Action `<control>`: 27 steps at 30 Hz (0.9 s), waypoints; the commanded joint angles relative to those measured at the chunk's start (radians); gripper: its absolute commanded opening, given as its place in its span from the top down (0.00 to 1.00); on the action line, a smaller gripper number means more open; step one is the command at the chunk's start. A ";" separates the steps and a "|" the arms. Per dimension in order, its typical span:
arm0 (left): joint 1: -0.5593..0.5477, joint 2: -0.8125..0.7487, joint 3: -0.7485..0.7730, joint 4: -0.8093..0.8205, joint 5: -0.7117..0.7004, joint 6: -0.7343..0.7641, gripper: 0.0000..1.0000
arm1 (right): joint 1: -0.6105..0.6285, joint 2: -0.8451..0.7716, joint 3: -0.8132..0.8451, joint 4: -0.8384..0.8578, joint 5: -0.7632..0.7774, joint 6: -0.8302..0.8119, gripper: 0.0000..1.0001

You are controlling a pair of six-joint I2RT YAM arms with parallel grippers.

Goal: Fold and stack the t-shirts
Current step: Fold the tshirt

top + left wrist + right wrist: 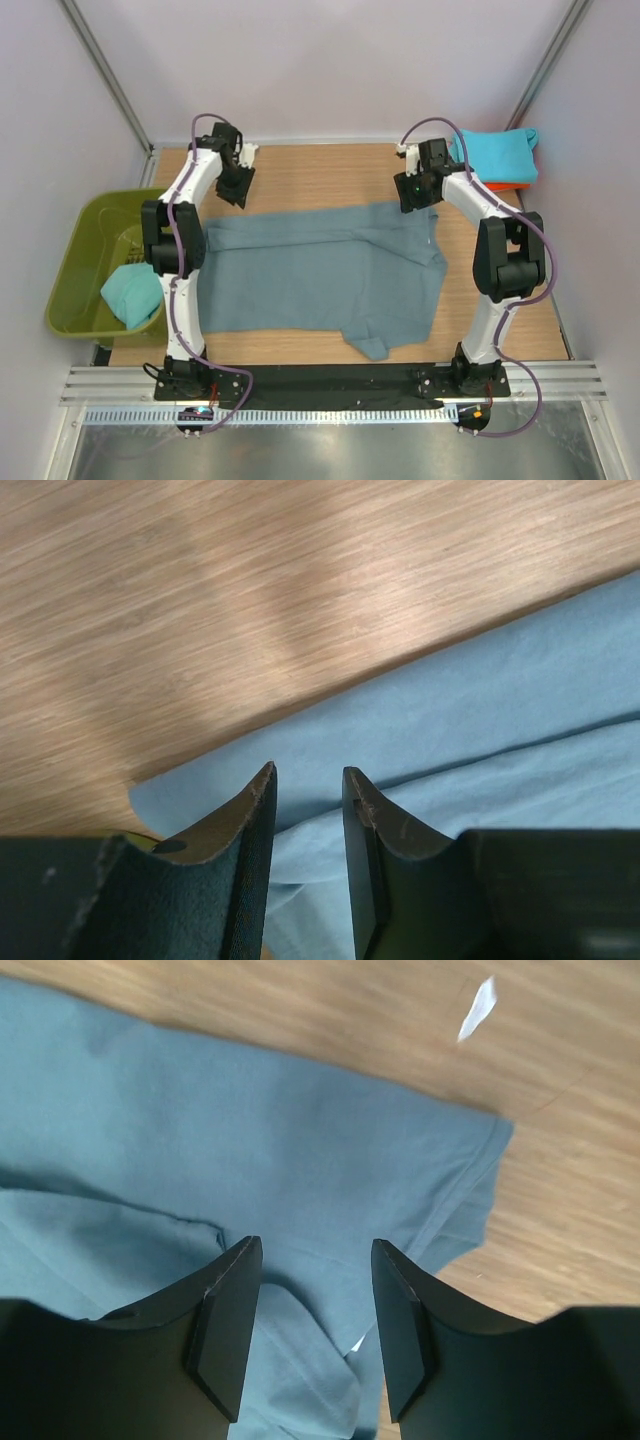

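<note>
A large slate blue-grey t-shirt (320, 270) lies partly folded over itself across the middle of the table. My left gripper (237, 190) hovers at its far left corner, and in the left wrist view its jaws (308, 775) stand apart over the cloth edge (440, 700) with nothing between them. My right gripper (415, 195) hangs over the far right part of the shirt. Its jaws (315, 1250) are open above a folded layer (300, 1150), and a bit of white label (355, 1343) peeks out below. A folded turquoise t-shirt (497, 155) rests on an orange one (512, 187) at the back right.
An olive-green tub (85, 250) stands off the table's left side with a crumpled turquoise t-shirt (130, 295) in it. A small white scrap (478, 1008) lies on the bare wood beyond the shirt. White walls and metal posts close in the back corners.
</note>
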 commanded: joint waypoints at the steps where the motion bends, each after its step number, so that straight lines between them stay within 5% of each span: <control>1: -0.010 -0.001 0.001 -0.035 0.030 -0.002 0.66 | -0.009 0.000 -0.035 -0.012 -0.012 0.045 0.46; 27: -0.038 0.212 0.139 -0.101 -0.065 0.009 0.67 | -0.121 0.250 0.112 0.033 0.048 0.066 0.47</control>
